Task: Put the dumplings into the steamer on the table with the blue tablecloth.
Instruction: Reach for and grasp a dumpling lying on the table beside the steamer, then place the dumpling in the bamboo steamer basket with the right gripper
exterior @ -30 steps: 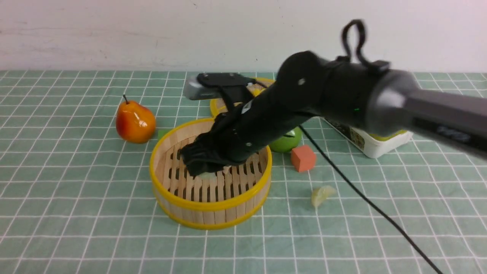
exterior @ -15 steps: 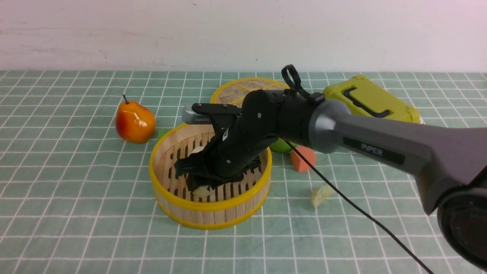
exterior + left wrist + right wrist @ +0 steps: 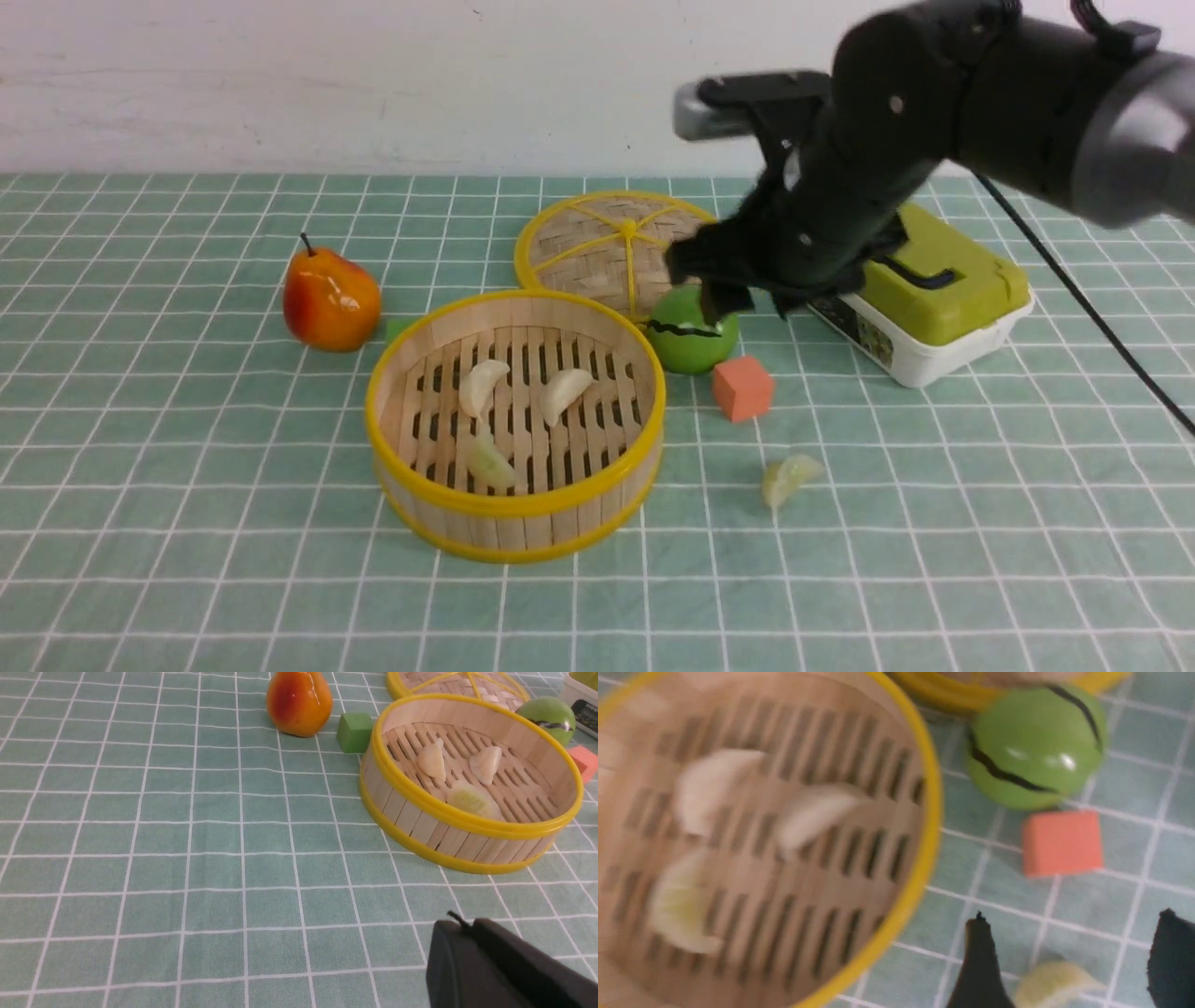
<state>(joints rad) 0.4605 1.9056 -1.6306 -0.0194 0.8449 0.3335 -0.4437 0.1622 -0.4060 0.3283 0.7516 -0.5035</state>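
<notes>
Inside the round bamboo steamer (image 3: 518, 506), with its slatted floor and smooth yellow rims, three crescent dumplings are lying apart — two creamy white ones (image 3: 564, 394) and a pale yellow-green one (image 3: 491, 461). Another yellow-green dumpling (image 3: 789, 480), its edge thin and curved, is resting on the gridded teal cloth (image 3: 280, 523), outside the steamer. The right gripper (image 3: 1069, 956) is hovering above the table with its dark fingers spread wide, holding nothing. The left gripper's dark fingertips (image 3: 460, 924) are showing at the edge of its wrist view; whether they are parted, I cannot tell. A glossy orange-red pear (image 3: 331, 299) is standing near the steamer, while a woven round lid (image 3: 583, 247) is lying behind it. A shiny green ball (image 3: 693, 336) and a matte coral block (image 3: 743, 388) are sitting beside the steamer.
</notes>
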